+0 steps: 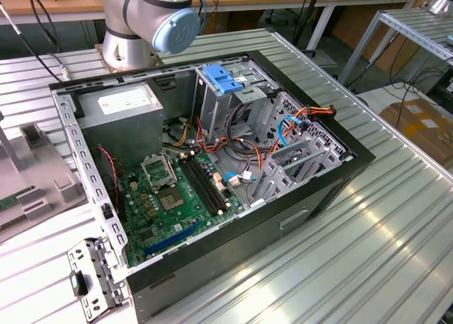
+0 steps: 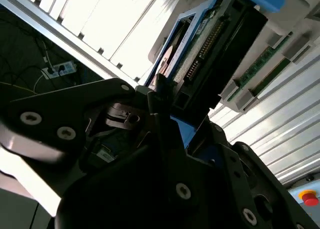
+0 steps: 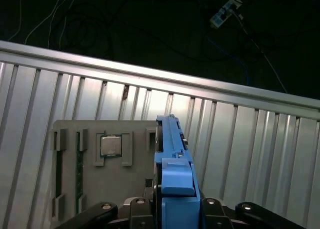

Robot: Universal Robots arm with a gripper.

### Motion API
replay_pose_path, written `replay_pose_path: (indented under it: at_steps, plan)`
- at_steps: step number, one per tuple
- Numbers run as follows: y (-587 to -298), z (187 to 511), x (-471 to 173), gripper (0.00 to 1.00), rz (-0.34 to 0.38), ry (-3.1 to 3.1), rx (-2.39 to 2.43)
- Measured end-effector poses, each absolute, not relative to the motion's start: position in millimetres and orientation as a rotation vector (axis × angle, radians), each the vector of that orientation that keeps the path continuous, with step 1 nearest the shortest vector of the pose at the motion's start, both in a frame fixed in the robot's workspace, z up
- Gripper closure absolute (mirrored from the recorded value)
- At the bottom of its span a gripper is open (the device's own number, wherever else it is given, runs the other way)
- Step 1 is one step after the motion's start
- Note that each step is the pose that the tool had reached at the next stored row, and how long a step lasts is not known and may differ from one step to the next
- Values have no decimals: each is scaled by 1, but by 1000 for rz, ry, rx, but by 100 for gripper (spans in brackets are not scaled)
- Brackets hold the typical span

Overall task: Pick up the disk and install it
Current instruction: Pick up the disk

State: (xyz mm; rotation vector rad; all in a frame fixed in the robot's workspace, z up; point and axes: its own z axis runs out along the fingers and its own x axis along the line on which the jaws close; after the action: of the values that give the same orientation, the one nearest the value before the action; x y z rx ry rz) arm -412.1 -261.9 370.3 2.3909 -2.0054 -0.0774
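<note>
The claw (image 3: 174, 208) is gripping the disk (image 3: 171, 139) edge-up, its long axis pointing straight out ahead of the claw.

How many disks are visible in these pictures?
1. The disk is in the gripper, at the grey tray. More may be hidden inside the computer case.
</note>
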Motion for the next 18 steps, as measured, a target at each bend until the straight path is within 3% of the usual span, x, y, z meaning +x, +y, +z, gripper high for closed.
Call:
replay_pose_path:
  at_steps: [12,18]
  plan:
    - [-262,454,-412,63,-77,-2005,2391]
    - [-262,478,-412,63,-77,-2005,2391]
